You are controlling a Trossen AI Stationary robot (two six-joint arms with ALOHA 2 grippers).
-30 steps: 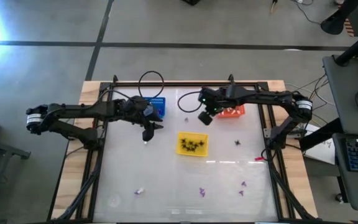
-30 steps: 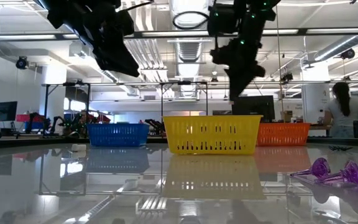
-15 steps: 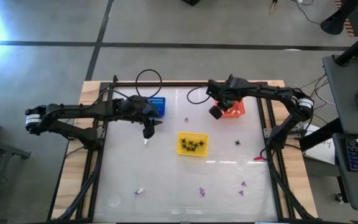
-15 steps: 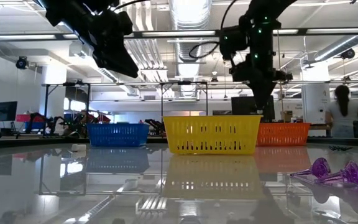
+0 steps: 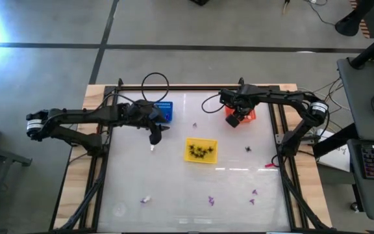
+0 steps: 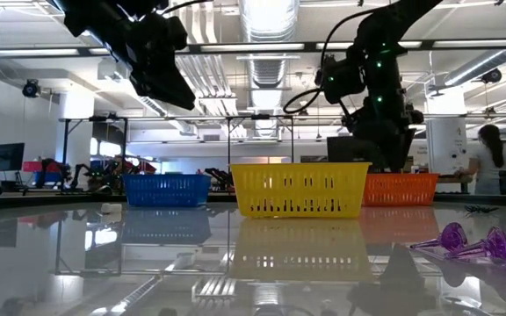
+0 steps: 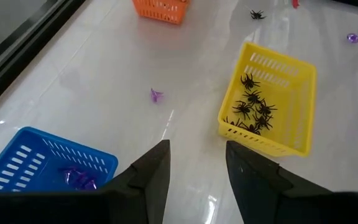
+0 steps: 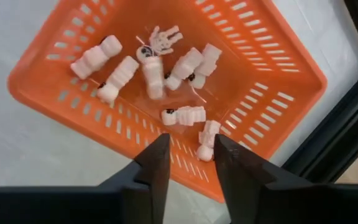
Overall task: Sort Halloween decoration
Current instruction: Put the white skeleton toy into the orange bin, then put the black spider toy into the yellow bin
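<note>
My right gripper [image 8: 189,165] is open and empty above the orange basket [image 8: 272,68], which holds several white trinkets [image 8: 185,65]; one of them [image 8: 153,78] shows blurred. It hangs over that basket in the high view [image 5: 236,119]. My left gripper [image 7: 196,171] is open and empty, held above the table between the blue basket [image 7: 17,162] and the yellow basket [image 7: 291,74]. The blue basket holds purple trinkets [image 7: 79,179], the yellow one black spiders [image 7: 253,109]. Loose trinkets lie on the table: a purple one [image 7: 156,95], a spider [image 5: 247,149], a white one [image 5: 146,199].
More purple trinkets lie near the table's front edge [image 5: 210,200] and front right [image 5: 252,193]. The three baskets stand across the table's far half. A dark frame rail [image 5: 174,86] runs along the far edge. A person [image 6: 497,158] stands in the room beyond.
My right gripper has moved toward the table's right edge, from beside the orange basket to above it.
</note>
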